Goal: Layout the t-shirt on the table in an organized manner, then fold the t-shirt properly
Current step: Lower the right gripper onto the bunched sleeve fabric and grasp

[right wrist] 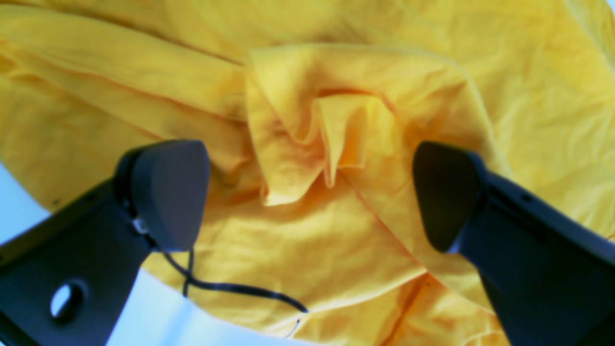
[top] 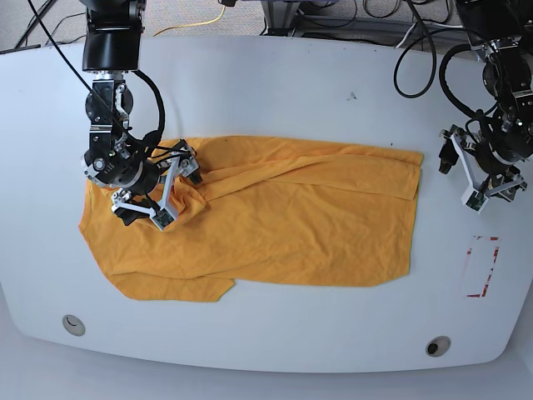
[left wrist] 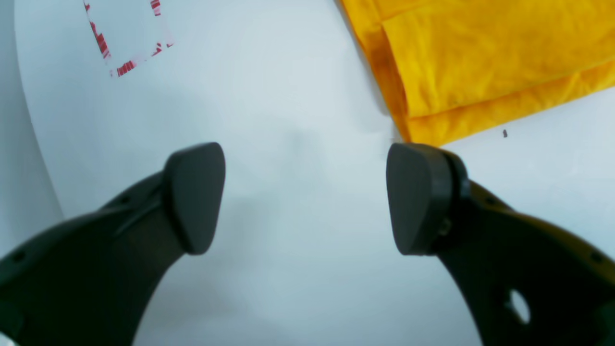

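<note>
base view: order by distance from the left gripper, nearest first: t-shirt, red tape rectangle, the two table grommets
From the left gripper, on the view's right side:
1. t-shirt: its near edge lies just toward the table's middle.
2. red tape rectangle: toward the front edge, almost as near; hard to separate from 1.
3. right-hand grommet: front edge.
4. left-hand grommet: far front corner.

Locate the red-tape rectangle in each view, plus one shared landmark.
Left wrist: red-tape rectangle at top left, on the white table, cut off by the top edge.
Right wrist: not in it; the t-shirt fills the picture.
Base: lower right, below the left hand, right of the shirt.
Shared landmark: the t-shirt, seen at top right in the left wrist view and mid-table in base.
</note>
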You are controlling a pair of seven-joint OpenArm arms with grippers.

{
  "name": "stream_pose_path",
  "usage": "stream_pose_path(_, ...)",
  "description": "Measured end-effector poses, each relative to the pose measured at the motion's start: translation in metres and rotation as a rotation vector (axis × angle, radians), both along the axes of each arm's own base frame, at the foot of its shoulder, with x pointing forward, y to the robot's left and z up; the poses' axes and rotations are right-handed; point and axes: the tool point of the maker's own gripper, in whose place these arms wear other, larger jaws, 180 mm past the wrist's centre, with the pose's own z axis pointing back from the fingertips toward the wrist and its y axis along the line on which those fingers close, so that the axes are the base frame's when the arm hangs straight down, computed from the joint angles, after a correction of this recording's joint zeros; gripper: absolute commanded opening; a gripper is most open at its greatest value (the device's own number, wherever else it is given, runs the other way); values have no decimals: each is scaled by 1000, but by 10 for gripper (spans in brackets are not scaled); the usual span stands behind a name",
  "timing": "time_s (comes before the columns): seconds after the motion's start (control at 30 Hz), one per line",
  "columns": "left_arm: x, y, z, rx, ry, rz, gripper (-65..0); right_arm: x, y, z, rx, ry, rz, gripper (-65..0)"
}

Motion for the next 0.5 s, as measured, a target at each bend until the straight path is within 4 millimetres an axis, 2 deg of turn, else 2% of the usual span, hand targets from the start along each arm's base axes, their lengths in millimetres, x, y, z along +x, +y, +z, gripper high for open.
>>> stream_pose_path(0.07, 0, 0, 0, 0, 0, 0, -158, 2, 0, -1, 13, -6, -2, -6)
stream_pose_path(0.37, 0, 0, 0, 0, 0, 0, -158, 11, -1, -6, 44, -4, -16, -257)
stream_pose_path(0.5, 0, 0, 0, -1, -1, 0, -158, 11, 0, -11, 61, 0, -20, -331)
